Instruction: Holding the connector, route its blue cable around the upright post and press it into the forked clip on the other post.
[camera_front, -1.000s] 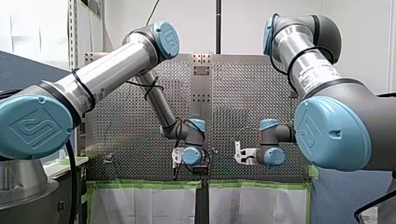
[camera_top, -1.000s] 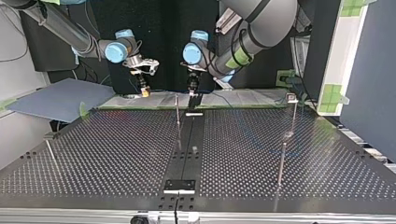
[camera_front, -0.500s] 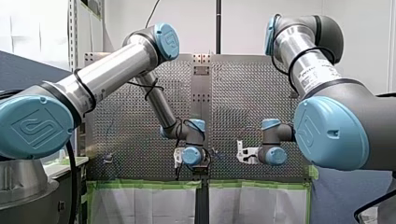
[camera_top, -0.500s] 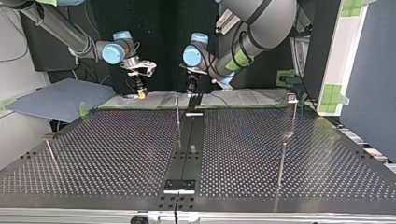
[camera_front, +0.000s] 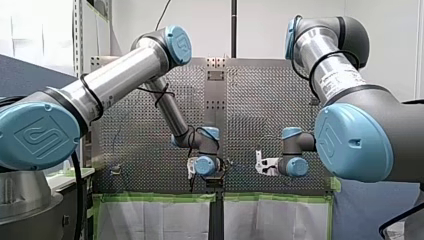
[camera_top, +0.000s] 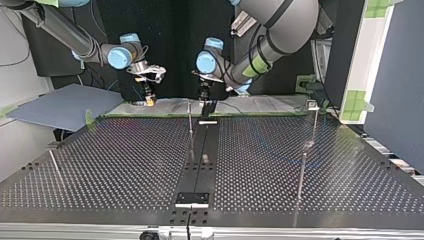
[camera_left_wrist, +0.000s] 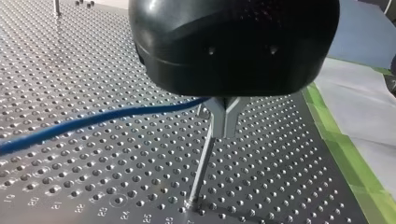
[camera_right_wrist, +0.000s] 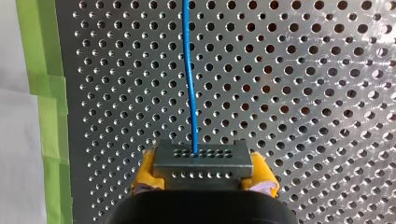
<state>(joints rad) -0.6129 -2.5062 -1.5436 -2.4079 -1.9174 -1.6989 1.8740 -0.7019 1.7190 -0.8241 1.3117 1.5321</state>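
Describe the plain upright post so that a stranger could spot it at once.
On the perforated table, look just ahead of my left end effector. A slim metal post stands there, the plain upright one without the forked clip. The grey Y shape above it is my left gripper's closed fingers, and the blue cable runs past it.

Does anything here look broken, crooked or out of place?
Nothing stands out. The connector sits squarely between the yellow pads of my right gripper, and the blue cable runs from it without kinks or tangles.
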